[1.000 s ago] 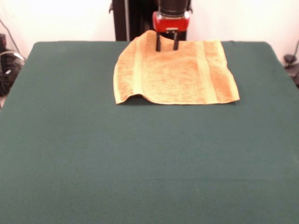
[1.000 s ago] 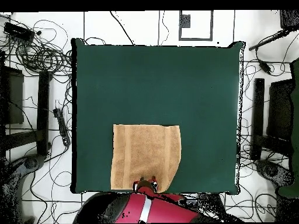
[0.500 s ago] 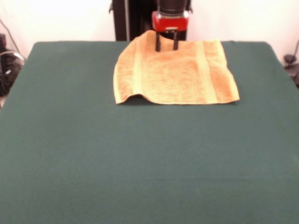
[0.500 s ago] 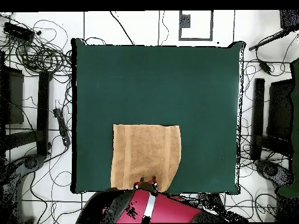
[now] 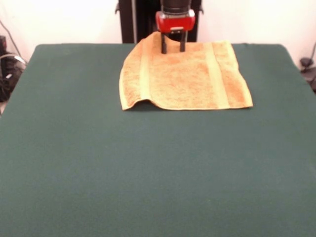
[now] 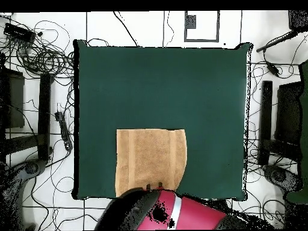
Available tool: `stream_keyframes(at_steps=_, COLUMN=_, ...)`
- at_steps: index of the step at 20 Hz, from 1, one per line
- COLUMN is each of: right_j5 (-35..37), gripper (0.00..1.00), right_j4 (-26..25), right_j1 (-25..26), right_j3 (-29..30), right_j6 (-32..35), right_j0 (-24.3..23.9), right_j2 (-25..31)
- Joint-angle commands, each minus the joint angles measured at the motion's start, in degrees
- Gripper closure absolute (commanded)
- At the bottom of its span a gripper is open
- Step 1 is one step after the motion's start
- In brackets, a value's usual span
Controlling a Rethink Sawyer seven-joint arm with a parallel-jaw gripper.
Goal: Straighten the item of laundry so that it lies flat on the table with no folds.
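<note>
The towel (image 5: 185, 79) lies at the table's (image 5: 148, 173) far edge, its left corner curled under — the unfinished fold. The gripper (image 5: 173, 49) presses on the towel near the far hem, prongs parted and empty — apparently dragging the cloth.

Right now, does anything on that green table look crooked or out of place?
Mostly tidy. The golden-orange terry towel lies nearly flat on the dark green felt-topped table, but its front-left corner bulges up slightly, and the far-left corner by the open gripper looks rounded instead of square.
</note>
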Motion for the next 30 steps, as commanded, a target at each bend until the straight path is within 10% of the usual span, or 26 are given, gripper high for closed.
stream_keyframes(at_steps=1, right_j5=8.4, gripper=0.0, right_j4=1.3, right_j1=7.5, right_j3=-7.9, right_j6=6.3, right_j0=-3.3, right_j2=-2.2)
stream_keyframes(at_steps=20, right_j5=8.3, gripper=0.0, right_j4=-2.2, right_j1=10.0, right_j3=-11.3, right_j6=5.6, right_j0=-7.8, right_j2=-2.2)
stream_keyframes(at_steps=30, right_j5=7.9, gripper=0.0, right_j4=2.5, right_j1=5.2, right_j3=-8.9, right_j6=6.9, right_j0=-0.2, right_j2=-0.7)
